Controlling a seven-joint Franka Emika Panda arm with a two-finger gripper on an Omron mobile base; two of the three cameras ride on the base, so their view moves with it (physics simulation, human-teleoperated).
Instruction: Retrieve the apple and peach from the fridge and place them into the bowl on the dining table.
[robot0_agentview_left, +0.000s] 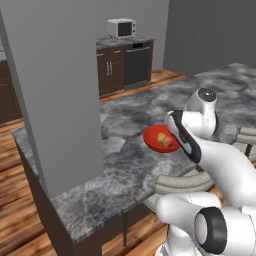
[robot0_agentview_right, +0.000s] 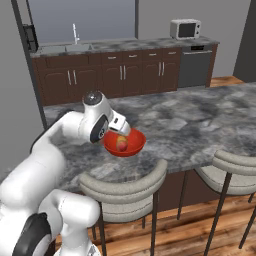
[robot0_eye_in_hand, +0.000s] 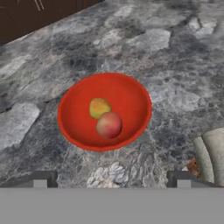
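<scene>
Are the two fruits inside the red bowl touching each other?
Touching. In the hand view the peach overlaps the apple inside the bowl, with no gap between them.

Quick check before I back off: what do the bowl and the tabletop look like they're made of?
Bowl: probably glazed ceramic or hard plastic, uniform red-orange with a slight sheen. Tabletop: looks like polished stone, mottled grey with pale veining.

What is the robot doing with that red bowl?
The robot's gripper hangs open and empty above the red bowl on the grey stone dining table. Two fruits already lie inside, touching: a yellow-orange one and a pinkish-red one. By the look of it, both are delivered.
</scene>
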